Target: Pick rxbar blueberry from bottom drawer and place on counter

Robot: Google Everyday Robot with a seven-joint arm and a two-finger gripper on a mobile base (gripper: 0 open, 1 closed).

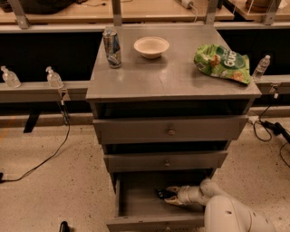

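Grey counter (172,77): 1 can (112,47), 1 bowl (151,46), 1 green chip bag (222,62). Open bottom drawer (136,204): hand (166,195) inside.
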